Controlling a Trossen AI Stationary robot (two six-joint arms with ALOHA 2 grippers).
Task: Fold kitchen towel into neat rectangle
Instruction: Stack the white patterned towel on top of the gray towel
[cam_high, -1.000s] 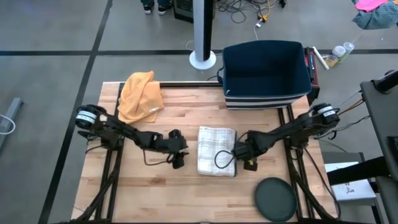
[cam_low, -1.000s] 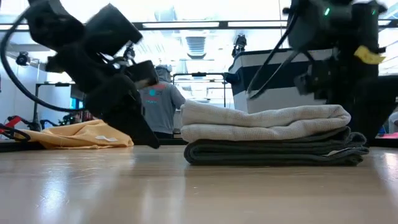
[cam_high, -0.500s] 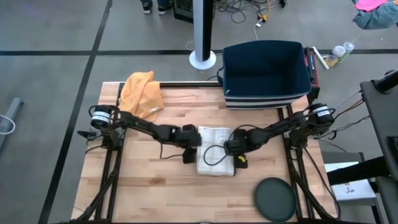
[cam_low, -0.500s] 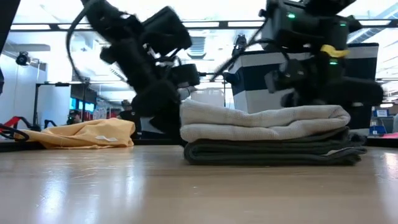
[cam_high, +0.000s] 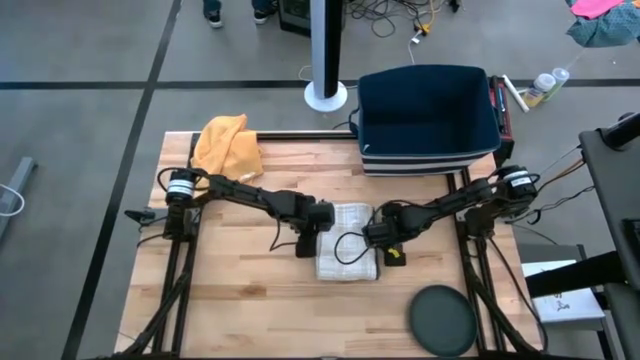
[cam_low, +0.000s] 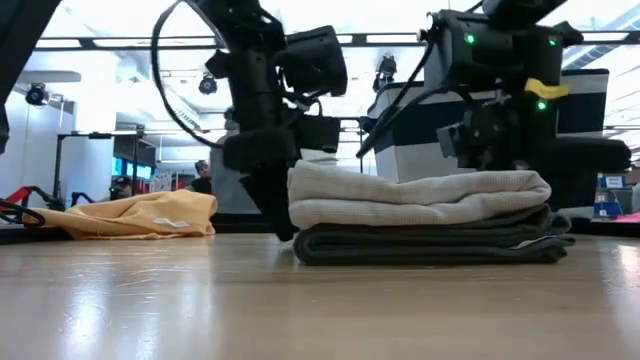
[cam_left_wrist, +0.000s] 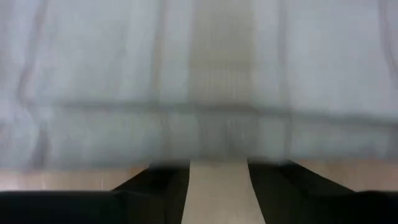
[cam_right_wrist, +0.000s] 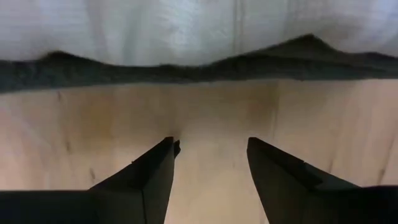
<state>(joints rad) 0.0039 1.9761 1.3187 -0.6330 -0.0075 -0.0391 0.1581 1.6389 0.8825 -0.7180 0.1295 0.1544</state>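
I am squaring the folded kitchen towel (cam_high: 347, 254) on the bench (cam_high: 240, 300), left fingers (cam_left_wrist: 155, 183) and right fingers (cam_right_wrist: 152, 171) parted, empty, flanking it; next, I'd judge, pressing edges inward evenly.

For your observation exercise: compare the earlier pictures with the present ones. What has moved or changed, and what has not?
The left gripper swept in across the table to the folded towel's left edge. The right gripper edged in at its right edge. Both have open jaws, gripping nothing. The towel looks slightly squeezed narrower. The orange cloth, blue bin and dark disc stayed put.
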